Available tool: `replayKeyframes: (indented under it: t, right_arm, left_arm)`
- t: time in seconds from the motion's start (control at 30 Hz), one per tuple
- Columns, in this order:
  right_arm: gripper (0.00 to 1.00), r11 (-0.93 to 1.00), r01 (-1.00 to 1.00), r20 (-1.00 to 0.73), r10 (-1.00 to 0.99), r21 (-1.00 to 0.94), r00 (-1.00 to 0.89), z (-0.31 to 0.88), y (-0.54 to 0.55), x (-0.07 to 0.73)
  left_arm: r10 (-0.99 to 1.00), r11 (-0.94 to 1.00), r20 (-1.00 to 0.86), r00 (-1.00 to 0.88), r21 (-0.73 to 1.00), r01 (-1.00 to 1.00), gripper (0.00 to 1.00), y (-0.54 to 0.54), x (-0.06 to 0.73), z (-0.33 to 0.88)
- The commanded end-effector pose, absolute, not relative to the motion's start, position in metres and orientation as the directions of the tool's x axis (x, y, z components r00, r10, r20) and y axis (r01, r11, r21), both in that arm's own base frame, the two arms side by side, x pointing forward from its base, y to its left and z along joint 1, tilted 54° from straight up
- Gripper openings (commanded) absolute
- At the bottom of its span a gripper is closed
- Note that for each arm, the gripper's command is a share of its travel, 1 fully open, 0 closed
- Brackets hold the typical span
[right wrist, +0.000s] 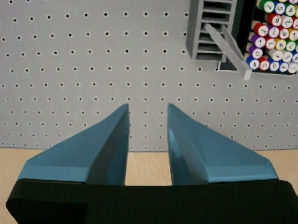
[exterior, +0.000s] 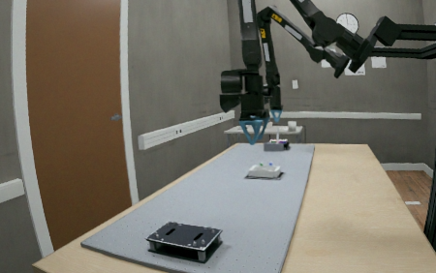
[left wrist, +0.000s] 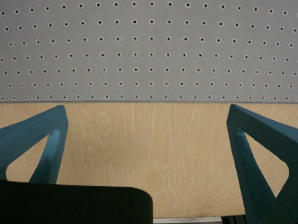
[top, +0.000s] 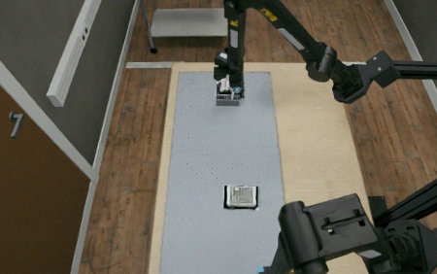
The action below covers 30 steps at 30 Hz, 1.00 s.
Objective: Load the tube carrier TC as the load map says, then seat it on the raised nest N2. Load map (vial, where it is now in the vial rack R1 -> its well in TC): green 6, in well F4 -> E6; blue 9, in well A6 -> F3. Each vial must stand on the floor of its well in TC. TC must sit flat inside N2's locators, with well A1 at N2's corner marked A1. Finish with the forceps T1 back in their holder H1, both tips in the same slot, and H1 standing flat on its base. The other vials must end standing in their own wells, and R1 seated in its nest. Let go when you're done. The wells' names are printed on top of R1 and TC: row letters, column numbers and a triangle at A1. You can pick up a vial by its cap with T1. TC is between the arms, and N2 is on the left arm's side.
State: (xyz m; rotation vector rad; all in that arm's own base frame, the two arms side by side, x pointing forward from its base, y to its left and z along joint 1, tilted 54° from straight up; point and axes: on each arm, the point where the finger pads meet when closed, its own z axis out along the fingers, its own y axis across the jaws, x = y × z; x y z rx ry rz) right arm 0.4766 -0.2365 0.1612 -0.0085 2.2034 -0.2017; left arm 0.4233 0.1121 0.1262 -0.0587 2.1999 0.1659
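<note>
Leaning out over the slotted holder H1 (right wrist: 192,31), the forceps T1 (right wrist: 231,49) are seen at one o'clock from the right gripper (right wrist: 148,113) (exterior: 276,120), their block end pointed to five o'clock and clasped by neither gripper, though the seating of their tips cannot be told. Vials with numbered caps are held in the vial rack R1 (right wrist: 238,37) at two o'clock, while the right fingers are parted by a narrow gap and the left gripper (left wrist: 147,113) (exterior: 252,141) is spread wide, both with nothing between. In the exterior view, the tube carrier TC (top: 241,196) (exterior: 264,171), topped by a green cap (exterior: 262,165) and a blue cap (exterior: 270,165), is placed mid-table, with the raised nest N2 (exterior: 186,236) unoccupied at eight o'clock from it.
</note>
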Motion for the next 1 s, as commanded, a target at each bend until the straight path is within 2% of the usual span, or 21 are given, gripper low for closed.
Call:
replayKeyframes:
  t: [0.0, 0.97]
  right_arm:
    - [0.24, 0.987, 0.07, -0.813, -0.079, -0.145, -0.577, 0.169, -0.22, 0.475]
    - [0.24, 0.988, 0.071, -0.814, -0.073, -0.139, -0.577, 0.144, -0.125, 0.441]
  left_arm:
    - [0.023, 0.99, -0.806, -0.592, 0.101, -0.099, 1.0, 0.112, 0.423, 0.127]
    - [0.023, 0.99, -0.806, -0.592, 0.101, -0.099, 1.0, 0.112, 0.423, 0.127]
